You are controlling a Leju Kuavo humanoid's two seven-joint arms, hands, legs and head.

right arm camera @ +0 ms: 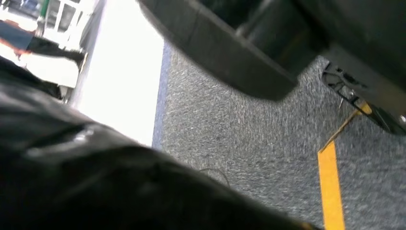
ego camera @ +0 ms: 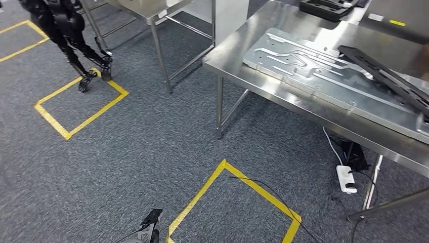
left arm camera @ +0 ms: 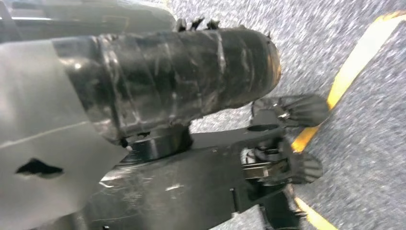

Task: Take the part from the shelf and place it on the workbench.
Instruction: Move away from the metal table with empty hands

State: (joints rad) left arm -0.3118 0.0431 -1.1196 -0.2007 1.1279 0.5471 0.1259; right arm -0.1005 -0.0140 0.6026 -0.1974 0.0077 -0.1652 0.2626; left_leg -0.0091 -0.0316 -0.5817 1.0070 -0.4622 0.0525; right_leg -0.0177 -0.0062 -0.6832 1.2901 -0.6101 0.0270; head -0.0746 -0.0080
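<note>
Grey carpet [ego camera: 152, 152] with yellow tape squares [ego camera: 81, 109] covers the floor; steel table [ego camera: 303, 109] is the landmark, upper right in head view. On the table lies a big stamped metal panel [ego camera: 313, 68], and a black frame part [ego camera: 384, 76] leans across the panel's far end, touching it. More black trays [ego camera: 324, 7] sit at the table's back edge. Under the table: white power strip [ego camera: 346, 179] with cables. A second steel table [ego camera: 152, 15] stands beside it, and another dark robot [ego camera: 66, 30] stands well away from the table on a tape square. Left hand [left arm camera: 287, 139] hangs over carpet and tape, dark fingers loosely apart, nothing in them as far as visible. Right hand [right arm camera: 119, 182] is a dark blur close to the lens; cannot tell its state. No shelf visible, so which part is the task's cannot be told; the black frame may be it. Judgement: walking or turning phase, either heading to the shelf or just finished placing. Next move calls for turning the body until the shelf is in view.
</note>
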